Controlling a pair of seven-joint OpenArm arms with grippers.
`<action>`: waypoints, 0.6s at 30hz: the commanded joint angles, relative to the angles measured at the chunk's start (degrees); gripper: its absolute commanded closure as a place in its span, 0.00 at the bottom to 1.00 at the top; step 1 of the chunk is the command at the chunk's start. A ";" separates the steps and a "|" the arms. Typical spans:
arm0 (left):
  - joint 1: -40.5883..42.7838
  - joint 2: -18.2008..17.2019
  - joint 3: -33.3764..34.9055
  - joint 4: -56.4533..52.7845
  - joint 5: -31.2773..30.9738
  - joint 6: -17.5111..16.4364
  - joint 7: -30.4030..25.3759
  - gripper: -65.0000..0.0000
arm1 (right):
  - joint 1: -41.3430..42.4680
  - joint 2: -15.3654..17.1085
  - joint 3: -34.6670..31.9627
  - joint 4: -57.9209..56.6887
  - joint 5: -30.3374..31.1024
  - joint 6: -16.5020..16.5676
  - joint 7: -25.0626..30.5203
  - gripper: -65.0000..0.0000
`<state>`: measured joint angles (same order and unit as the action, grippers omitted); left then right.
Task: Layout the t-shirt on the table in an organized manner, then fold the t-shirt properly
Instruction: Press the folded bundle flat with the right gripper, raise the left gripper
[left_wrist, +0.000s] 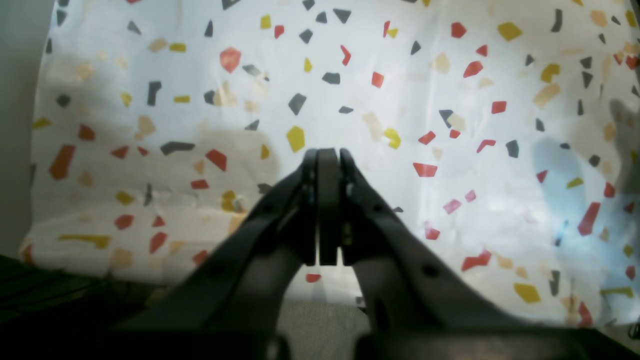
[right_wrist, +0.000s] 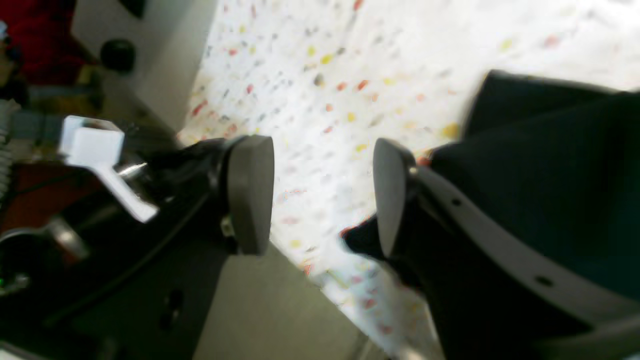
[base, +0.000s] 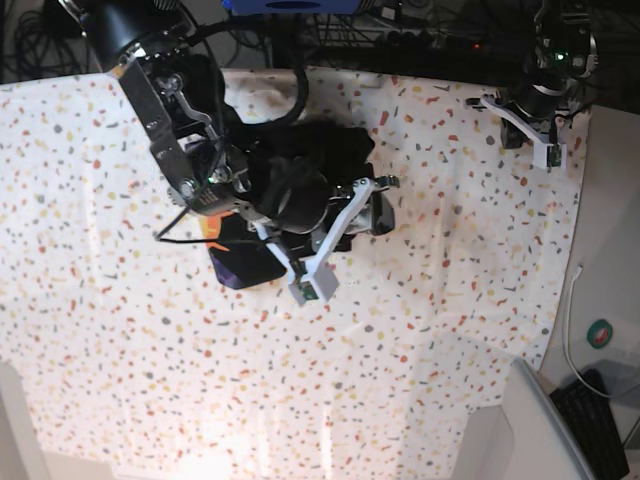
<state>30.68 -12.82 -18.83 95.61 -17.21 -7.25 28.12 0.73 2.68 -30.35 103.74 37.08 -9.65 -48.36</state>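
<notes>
Right gripper (right_wrist: 322, 192): grey padded jaws stand apart with only speckled cover between them, holding nothing; the black soft-cloth t-shirt (right_wrist: 550, 170) lies just beside the right-hand jaw, at the right of the wrist frame. Left gripper (left_wrist: 327, 205): dark jaws pressed shut and empty, above bare cover, at the upper right of the base view, well apart from the garment. In the base view the shirt sits upper centre as a compact dark bundle, a purple-and-orange printed patch showing at its lower left; whether folds are complete cannot be told beneath the arm. The white table (base: 420, 330) cover is flecked red, yellow and grey.
</notes>
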 joint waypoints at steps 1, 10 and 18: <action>0.40 -0.68 -0.99 0.78 -0.41 0.26 -0.91 1.00 | 0.37 1.15 0.50 2.23 0.33 0.11 1.11 0.53; 0.49 -0.59 -7.24 -2.47 -0.41 0.26 -1.00 1.00 | 0.19 8.80 6.66 -7.52 0.33 -7.71 7.35 1.00; 0.49 -0.59 -7.15 -2.82 -0.41 0.26 -1.00 1.00 | 0.10 7.04 5.25 -15.44 0.33 -7.71 9.11 1.00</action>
<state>30.83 -12.71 -25.69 92.01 -17.58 -7.33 28.10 -0.01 10.09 -24.97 87.35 36.86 -17.65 -39.97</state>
